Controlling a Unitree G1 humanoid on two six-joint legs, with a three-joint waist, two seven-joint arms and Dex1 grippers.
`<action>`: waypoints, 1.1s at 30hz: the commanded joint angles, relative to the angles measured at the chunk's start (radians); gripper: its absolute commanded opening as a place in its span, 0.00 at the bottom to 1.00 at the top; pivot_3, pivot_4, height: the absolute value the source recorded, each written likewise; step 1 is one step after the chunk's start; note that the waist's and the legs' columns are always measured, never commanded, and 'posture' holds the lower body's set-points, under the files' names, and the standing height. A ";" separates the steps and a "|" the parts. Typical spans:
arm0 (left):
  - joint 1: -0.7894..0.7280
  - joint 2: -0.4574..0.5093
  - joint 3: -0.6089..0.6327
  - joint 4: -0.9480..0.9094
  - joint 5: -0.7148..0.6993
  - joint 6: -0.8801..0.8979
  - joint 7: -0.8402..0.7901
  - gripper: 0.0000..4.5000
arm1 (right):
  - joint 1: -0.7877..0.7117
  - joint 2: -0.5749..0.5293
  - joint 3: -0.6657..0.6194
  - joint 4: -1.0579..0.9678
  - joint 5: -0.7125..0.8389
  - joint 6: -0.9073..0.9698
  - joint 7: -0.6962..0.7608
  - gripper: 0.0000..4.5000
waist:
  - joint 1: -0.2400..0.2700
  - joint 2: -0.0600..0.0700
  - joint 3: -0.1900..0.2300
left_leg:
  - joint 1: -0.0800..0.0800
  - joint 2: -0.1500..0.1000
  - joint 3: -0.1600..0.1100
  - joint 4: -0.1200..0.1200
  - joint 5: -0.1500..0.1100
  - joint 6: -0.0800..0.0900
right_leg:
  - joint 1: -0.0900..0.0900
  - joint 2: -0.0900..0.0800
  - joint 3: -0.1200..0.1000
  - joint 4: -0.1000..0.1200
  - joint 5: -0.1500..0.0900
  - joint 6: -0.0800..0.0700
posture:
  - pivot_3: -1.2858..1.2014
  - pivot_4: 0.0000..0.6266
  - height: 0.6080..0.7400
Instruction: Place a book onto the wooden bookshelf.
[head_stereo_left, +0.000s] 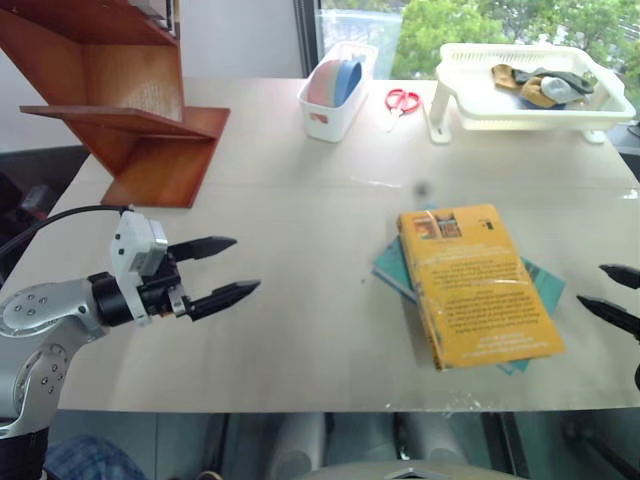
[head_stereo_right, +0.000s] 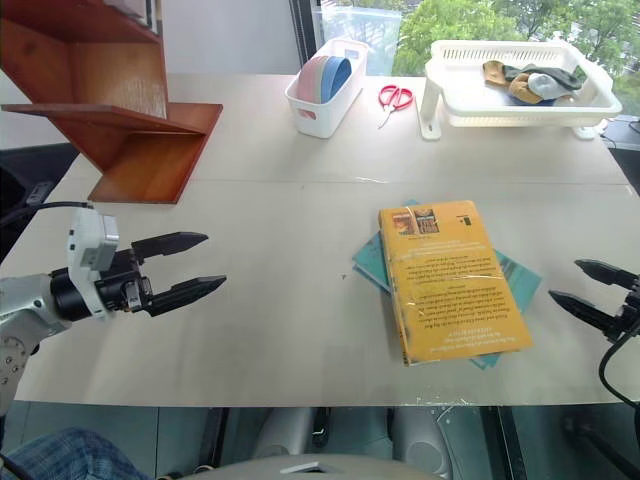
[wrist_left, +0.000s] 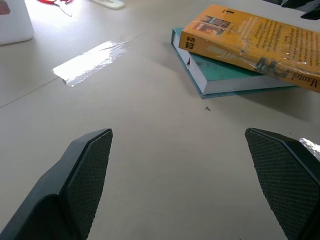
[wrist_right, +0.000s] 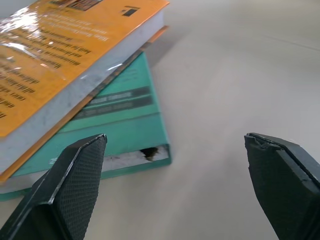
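The book (head_stereo_left: 475, 285), a thick yellow-orange paperback in glossy wrap, lies flat on a thinner teal book (head_stereo_left: 392, 265) at the table's right of centre. The wooden bookshelf (head_stereo_left: 120, 100), reddish-brown with slanted sides, stands at the far left corner. My left gripper (head_stereo_left: 225, 270) hovers open and empty over the near left of the table, pointing toward the books. At the right edge, my right gripper (head_stereo_right: 590, 287) is open and empty, just right of the books. In the right wrist view the book (wrist_right: 60, 60) and teal book (wrist_right: 115, 120) lie close ahead of the open fingers (wrist_right: 75, 185).
A white bin (head_stereo_left: 338, 90) holding pink and blue items stands at the back centre, red scissors (head_stereo_left: 402, 100) beside it. A white tray (head_stereo_left: 525, 85) with cloth items sits at the back right. The table's front edge (head_stereo_left: 300, 405) runs near my grippers.
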 joint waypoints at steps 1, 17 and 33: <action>-0.011 0.009 0.017 -0.004 0.006 -0.023 -0.007 1.00 | -0.005 0.022 0.024 -0.077 0.004 -0.035 0.002 1.00 | 0.000 0.000 0.000 | 0.000 0.000 0.000 0.000 0.000 0.000 | 0.000 0.000 0.000 0.000 0.000 0.000 | 0.52 0.24 1.00; -0.002 -0.008 0.001 -0.025 0.005 -0.026 0.005 1.00 | -0.206 0.145 0.298 -0.219 -0.055 -0.086 -0.014 1.00 | 0.002 0.000 0.000 | 0.000 0.000 -0.001 0.000 0.000 0.000 | 0.000 0.000 -0.001 0.000 0.000 0.000 | 0.52 0.24 1.00; -0.049 -0.066 -0.132 -0.033 0.002 -0.020 0.025 1.00 | -0.432 0.233 0.423 0.026 -0.132 -0.219 0.044 1.00 | -0.002 0.000 0.000 | 0.001 0.001 -0.001 0.001 0.000 0.000 | 0.000 0.000 0.000 0.001 0.000 0.000 | 0.52 0.24 1.00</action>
